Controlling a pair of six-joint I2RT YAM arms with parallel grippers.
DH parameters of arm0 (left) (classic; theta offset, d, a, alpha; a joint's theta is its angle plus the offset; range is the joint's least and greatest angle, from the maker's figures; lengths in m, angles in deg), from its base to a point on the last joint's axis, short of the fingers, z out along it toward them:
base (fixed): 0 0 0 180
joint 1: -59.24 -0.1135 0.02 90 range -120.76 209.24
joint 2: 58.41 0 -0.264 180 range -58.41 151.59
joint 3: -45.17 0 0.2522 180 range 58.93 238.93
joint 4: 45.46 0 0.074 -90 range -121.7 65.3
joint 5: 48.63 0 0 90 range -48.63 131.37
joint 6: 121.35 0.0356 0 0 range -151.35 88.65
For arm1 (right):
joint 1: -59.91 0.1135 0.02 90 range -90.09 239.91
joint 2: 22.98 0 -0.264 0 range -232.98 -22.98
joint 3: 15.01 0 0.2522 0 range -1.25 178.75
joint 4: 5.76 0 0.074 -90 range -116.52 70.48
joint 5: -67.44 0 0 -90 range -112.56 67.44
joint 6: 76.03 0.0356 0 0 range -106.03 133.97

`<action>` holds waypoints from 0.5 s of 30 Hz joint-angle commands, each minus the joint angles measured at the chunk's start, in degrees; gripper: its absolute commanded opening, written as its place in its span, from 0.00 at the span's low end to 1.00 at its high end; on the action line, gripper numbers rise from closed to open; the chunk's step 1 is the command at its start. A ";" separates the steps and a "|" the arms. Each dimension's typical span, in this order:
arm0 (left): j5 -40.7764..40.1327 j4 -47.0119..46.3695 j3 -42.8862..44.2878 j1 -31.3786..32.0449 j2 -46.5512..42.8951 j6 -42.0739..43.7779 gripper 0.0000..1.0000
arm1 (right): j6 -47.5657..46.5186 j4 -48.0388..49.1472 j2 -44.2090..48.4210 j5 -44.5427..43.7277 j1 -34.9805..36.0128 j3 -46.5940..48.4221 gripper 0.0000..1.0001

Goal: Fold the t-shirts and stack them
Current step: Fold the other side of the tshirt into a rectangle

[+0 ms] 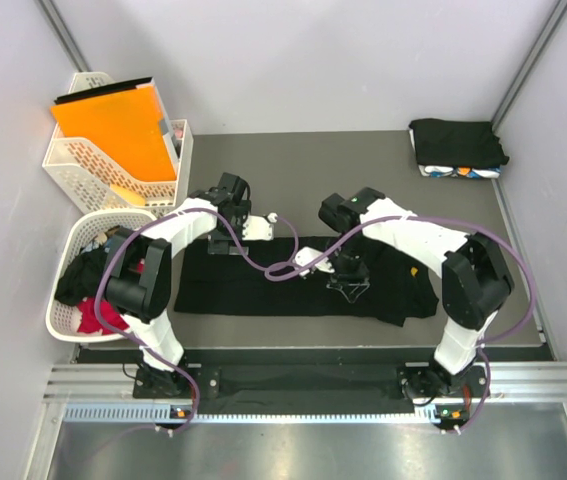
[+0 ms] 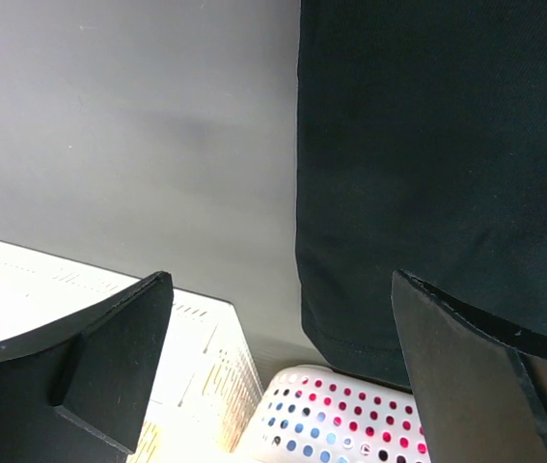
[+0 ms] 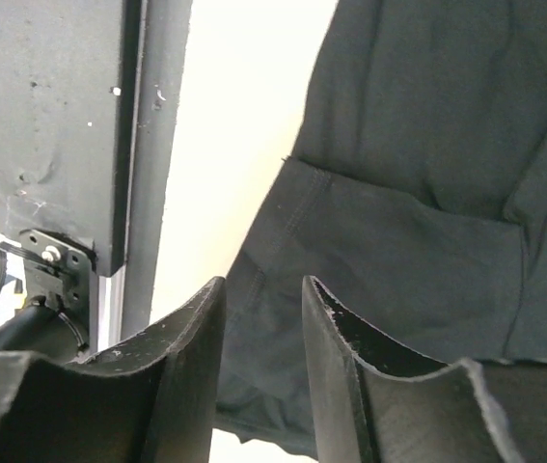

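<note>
The black t-shirt [image 1: 263, 285] lies spread flat across the middle of the grey bench [image 1: 343, 160], bunched at its right end. The left arm is folded with its elbow high. Its claw [image 2: 281, 280] is spread wide and empty, hovering above the shirt's far left edge. The right arm arches over from the right with its wrist bent down. Its claw [image 3: 261, 282] hangs just above the cloth near the near edge, fingers a narrow gap apart, gripping nothing. A folded stack of shirts [image 1: 456, 142] sits in the far right corner. A white basket [image 1: 63, 310] of clothes stands at the left.
</note>
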 commanded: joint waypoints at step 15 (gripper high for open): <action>-0.85 -5.85 -0.36 0.21 1.01 1.27 0.99 | 22.38 8.23 -13.58 -0.15 -29.86 26.19 0.34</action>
